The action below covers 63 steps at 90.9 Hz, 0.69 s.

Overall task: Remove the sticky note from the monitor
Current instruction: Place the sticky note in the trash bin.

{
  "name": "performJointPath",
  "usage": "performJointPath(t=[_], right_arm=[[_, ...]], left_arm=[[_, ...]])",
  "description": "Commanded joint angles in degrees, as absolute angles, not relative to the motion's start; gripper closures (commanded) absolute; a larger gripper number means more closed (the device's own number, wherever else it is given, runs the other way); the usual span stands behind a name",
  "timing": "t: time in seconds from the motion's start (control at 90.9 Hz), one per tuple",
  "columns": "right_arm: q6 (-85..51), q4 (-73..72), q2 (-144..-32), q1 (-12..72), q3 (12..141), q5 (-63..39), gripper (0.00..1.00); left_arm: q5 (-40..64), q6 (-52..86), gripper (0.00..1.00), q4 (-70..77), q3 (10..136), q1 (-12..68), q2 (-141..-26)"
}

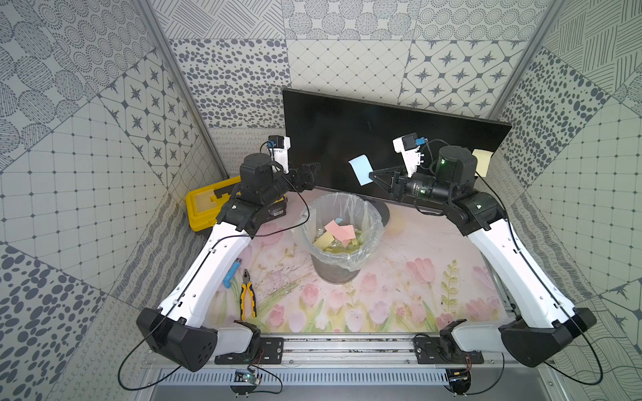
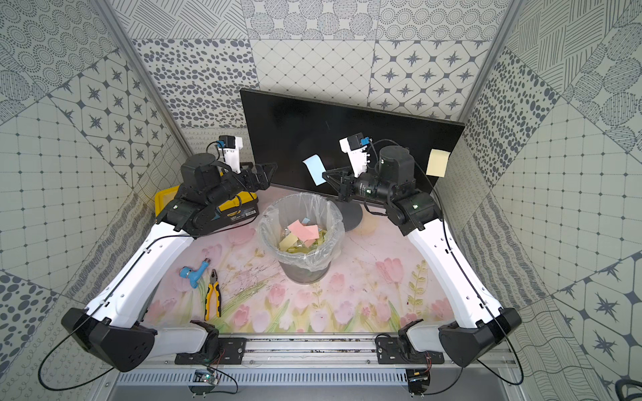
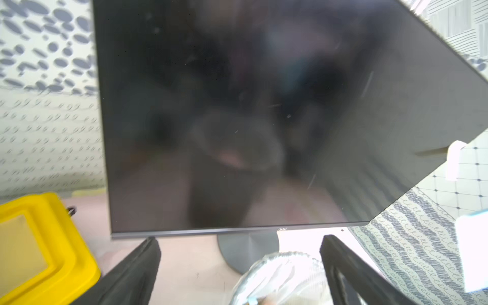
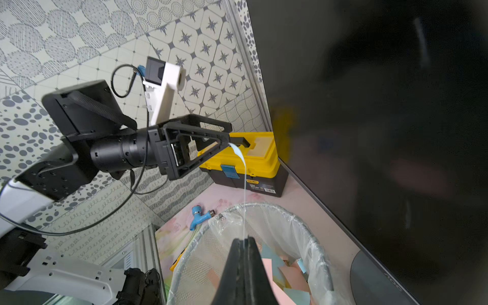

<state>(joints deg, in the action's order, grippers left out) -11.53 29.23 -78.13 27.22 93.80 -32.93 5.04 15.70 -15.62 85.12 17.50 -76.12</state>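
The blue note (image 1: 360,169) is pinched at one edge between the pressed-together fingers of the right gripper (image 1: 371,173) and is held in front of the lower middle of the monitor (image 1: 347,125), above the far rim of the bin (image 1: 333,274). In the right wrist view the blue note (image 4: 245,184) is seen edge-on, rising from the right gripper (image 4: 244,239) with its free end curled, and a gap is seen between it and the monitor (image 4: 383,132). A yellow note (image 1: 482,161) is stuck at the right edge of the monitor and partly overhangs the bezel, just behind the right arm's wrist; it is shown in both top views (image 2: 437,162). The left gripper (image 1: 311,175) is held near the lower left corner of the monitor, well apart from the blue note, with its fingers spread wide and nothing between them. In the left wrist view the 2 fingers (image 3: 137,269) are seen far apart, with the monitor (image 3: 237,105) faced squarely. The bin is lined with a clear bag and stands on the floral table (image 1: 417,295) just in front of the monitor's round base; pink, yellow and blue notes (image 1: 338,230) are piled inside it. A yellow toolbox (image 1: 203,208) sits left of the monitor, partly hidden by the left arm. Pliers (image 1: 247,293) and a blue fitting (image 1: 231,274) lie side by side on the table near the left arm.
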Motion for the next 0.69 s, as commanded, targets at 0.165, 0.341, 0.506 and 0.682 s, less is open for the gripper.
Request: performJointPath(t=[0.165, 0.341, 0.506, 0.682], right_arm=[[-3.4, 38.5, -83.2, 31.5, 97.2, -31.2, 1.00], [-0.1, 43.7, -85.3, 32.4, 97.2, -32.6, 1.00], [3.0, 48.8, -87.4, 33.3, 97.5, -31.0, 1.00], [8.1, 55.8, -91.3, 35.8, 100.3, -26.7, 1.00]], left_arm=[[15.7, 15.1, 0.04, -37.8, 83.5, 15.9, -75.5], [17.3, 14.2, 0.08, -43.7, 82.0, 15.9, -76.7], [18.6, 14.5, 0.14, -43.5, 80.4, 15.8, -76.8], [18.5, 14.8, 0.26, -43.5, 80.6, 15.9, -78.2]])
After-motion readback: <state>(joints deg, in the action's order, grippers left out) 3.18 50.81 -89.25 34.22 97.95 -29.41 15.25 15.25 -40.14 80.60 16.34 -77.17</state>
